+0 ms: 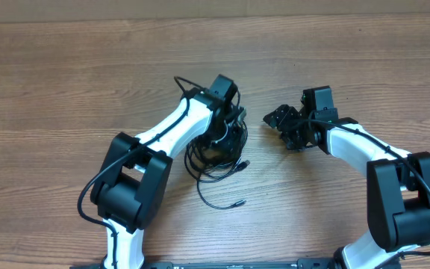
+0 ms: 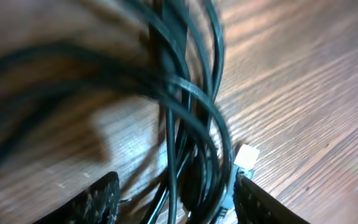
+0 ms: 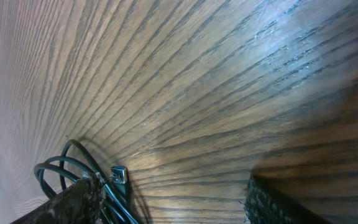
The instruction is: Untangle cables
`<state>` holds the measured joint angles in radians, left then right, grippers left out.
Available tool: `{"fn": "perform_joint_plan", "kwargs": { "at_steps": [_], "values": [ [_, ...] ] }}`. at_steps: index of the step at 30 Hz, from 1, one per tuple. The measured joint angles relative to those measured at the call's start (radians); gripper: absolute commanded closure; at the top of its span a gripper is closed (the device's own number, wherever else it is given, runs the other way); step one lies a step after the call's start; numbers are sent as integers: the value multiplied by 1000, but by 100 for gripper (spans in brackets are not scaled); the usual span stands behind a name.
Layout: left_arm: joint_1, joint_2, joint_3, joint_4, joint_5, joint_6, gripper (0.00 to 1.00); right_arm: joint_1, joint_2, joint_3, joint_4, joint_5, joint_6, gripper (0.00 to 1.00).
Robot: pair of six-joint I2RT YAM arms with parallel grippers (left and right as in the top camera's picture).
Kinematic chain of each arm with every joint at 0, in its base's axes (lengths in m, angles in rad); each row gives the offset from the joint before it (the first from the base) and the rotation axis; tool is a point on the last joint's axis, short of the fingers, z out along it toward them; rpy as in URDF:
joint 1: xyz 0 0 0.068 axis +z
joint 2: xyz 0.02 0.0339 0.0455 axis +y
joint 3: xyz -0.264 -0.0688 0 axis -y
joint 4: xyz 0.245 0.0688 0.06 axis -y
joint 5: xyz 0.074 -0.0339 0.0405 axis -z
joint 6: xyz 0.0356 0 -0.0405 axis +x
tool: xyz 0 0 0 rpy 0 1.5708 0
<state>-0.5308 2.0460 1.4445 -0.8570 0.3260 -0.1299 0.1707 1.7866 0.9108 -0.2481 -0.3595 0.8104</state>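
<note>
While looking down from overhead, mostly seeing wood-grain counter (image 1: 66,75), brown and streaky, edge to edge. Next biggest, spotting two white-and-black arms reaching in from the near side: left arm (image 1: 163,131) angling toward the middle, right arm (image 1: 357,142) bending in from the other side, tips near each other but apart.

Then noticing the cables (image 1: 215,153), thin black ones piled in a loose coil roughly mid-counter, right under the tip of the left arm. Can make out a couple of tails trailing out of the pile toward the near edge, the longest ending in a small plug (image 1: 240,202).

Down to the left fingers (image 2: 101,199): spread apart, straddling the bundle in the wrist view, several strands running up between them. Maybe brushing the right-hand pad, hard to say for sure, pretty blurry up top. Not squeezing anything as far as can tell.

Right fingers (image 3: 272,202): spread wide too, nothing but bare wood in the gap. Seeing a few cable loops bunched right by the other finger, can't tell whether resting on it or just beside it.

Smallest stuff: silvery plug tip (image 3: 120,175) tucked next to those loops, plus a little white tip (image 2: 247,155) lying on the counter just beside the left-side bundle.
</note>
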Motion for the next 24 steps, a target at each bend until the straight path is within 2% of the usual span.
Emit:
{"fn": "perform_joint_plan", "kwargs": {
  "at_steps": [3,5,13,14,16,24],
  "values": [
    [0,0,41,-14,-16,-14,74,0,0,0,0,0,0,27],
    [-3,0,51,-16,-24,-19,78,0,0,0,0,0,0,27],
    [-65,0,53,-19,-32,-25,75,0,0,0,0,-1,0,27],
    [-67,0,53,-19,-32,-25,69,0,0,0,0,0,0,27],
    [-70,0,53,-19,-32,-27,65,0,0,0,0,-1,0,27],
    [-70,0,41,37,-39,-29,63,0,0,0,0,0,0,27]
  ]
}}
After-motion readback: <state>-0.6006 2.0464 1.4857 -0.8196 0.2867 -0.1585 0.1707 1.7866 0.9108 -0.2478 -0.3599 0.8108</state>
